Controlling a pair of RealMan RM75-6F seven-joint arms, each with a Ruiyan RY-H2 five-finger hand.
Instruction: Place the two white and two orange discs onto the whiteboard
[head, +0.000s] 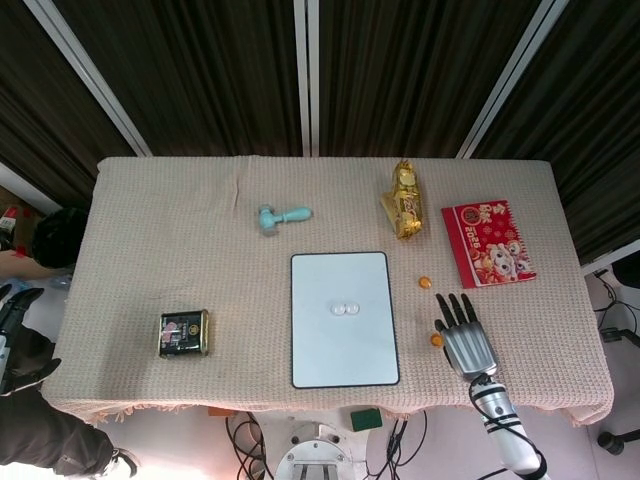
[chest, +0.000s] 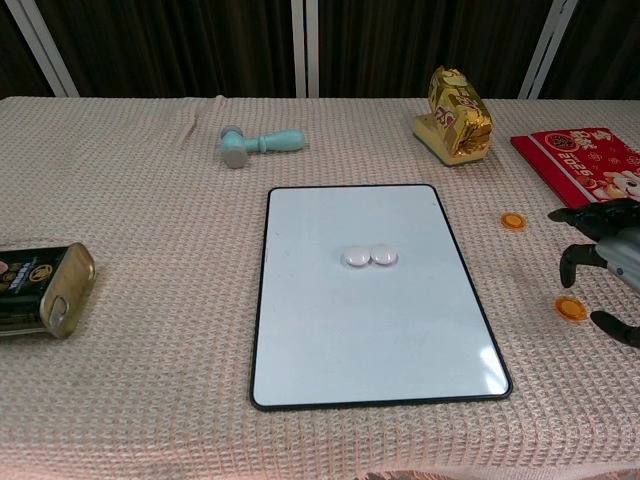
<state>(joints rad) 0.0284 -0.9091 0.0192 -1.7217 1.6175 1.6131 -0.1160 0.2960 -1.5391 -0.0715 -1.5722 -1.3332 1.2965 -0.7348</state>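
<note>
Orange, the nearer disc (head: 436, 340) sits just beside my right hand (head: 466, 342), on its left by the fingertips, so that hand takes it. I have the fingers spread, holding nothing. Further ahead lies the second orange disc (head: 424, 283). Leftward, both white discs (head: 345, 309) already rest on the whiteboard (head: 343, 355).

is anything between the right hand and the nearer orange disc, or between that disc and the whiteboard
Nothing visible. The right hand sits just beside the nearer small orange disc, and only bare beige woven tablecloth lies between it and the white rectangular whiteboard.
</note>
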